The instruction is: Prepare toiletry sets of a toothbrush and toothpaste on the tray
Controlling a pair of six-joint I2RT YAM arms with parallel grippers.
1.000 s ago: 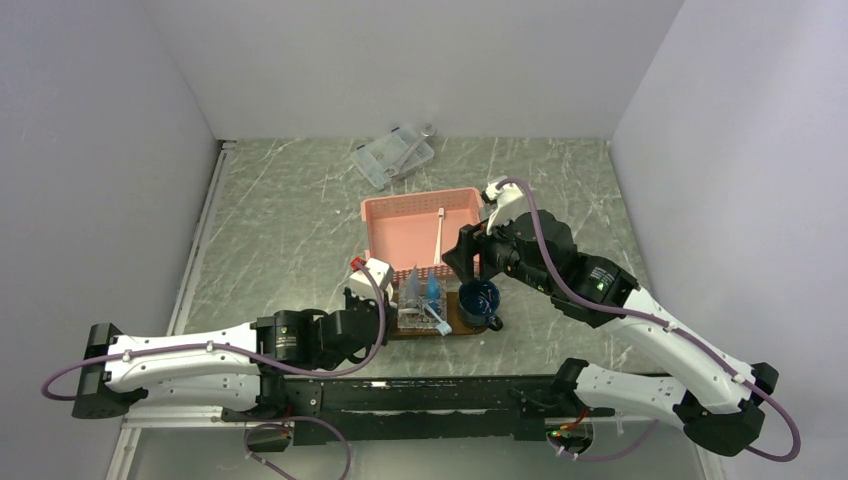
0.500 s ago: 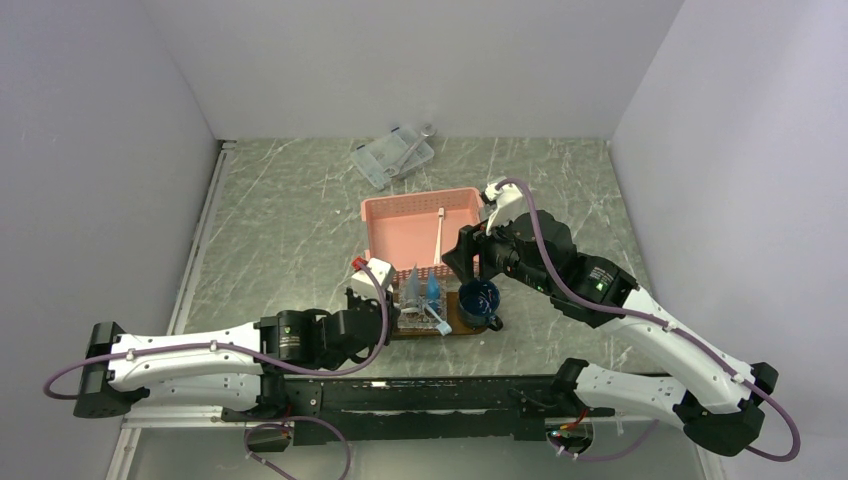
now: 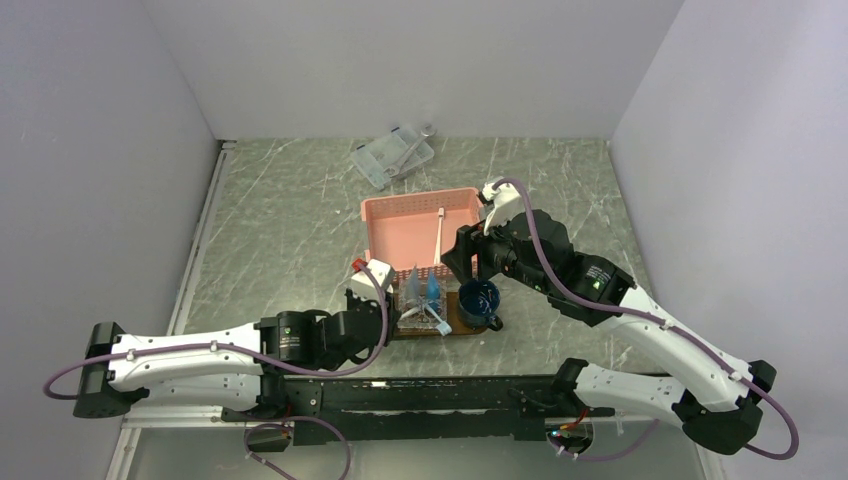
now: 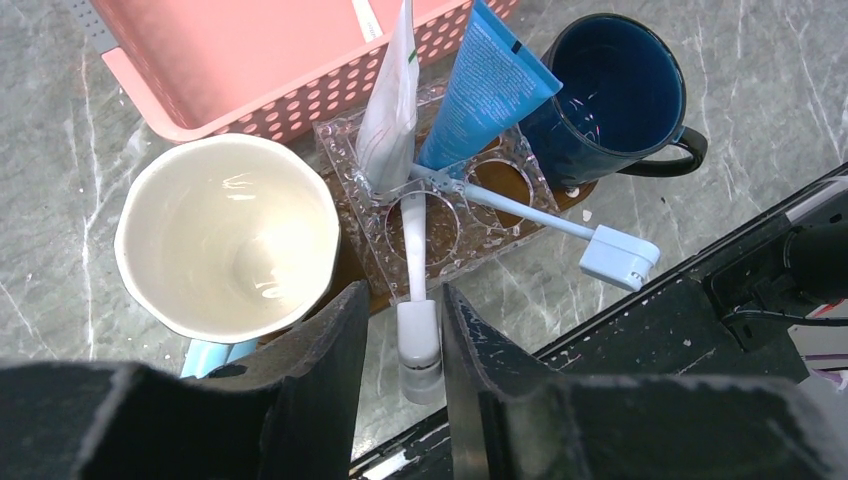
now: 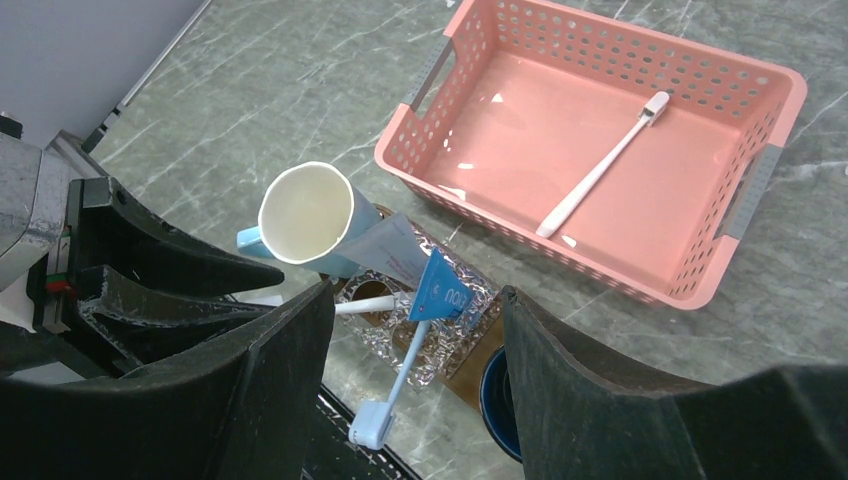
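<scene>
The dark-brown tray (image 4: 347,272) carries a clear holder (image 4: 450,225). In it stand the bright blue toothpaste (image 4: 482,90) and the paler tube (image 4: 390,110). A white toothbrush (image 4: 415,235) and a light-blue toothbrush (image 4: 545,220) lean out of it. My left gripper (image 4: 403,300) is open, its jaws either side of the white toothbrush's head, with a gap on the left. My right gripper (image 5: 417,293) is open wide and empty, above the blue tube (image 5: 440,290) and the tray (image 5: 470,375). In the top view they sit at the tray's left (image 3: 385,305) and back (image 3: 462,265).
A cream mug (image 4: 225,250) stands at the tray's left end and a dark blue mug (image 4: 610,90) at its right end. The pink basket (image 5: 790,90) behind holds another white toothbrush (image 5: 600,165). A clear plastic box (image 3: 392,155) lies at the back.
My left gripper has opened and let go of the white toothbrush. My right wrist has shifted very slightly. The left arm and the things on the tray stay where they were, except the white toothbrush, which has tilted down in the holder.
</scene>
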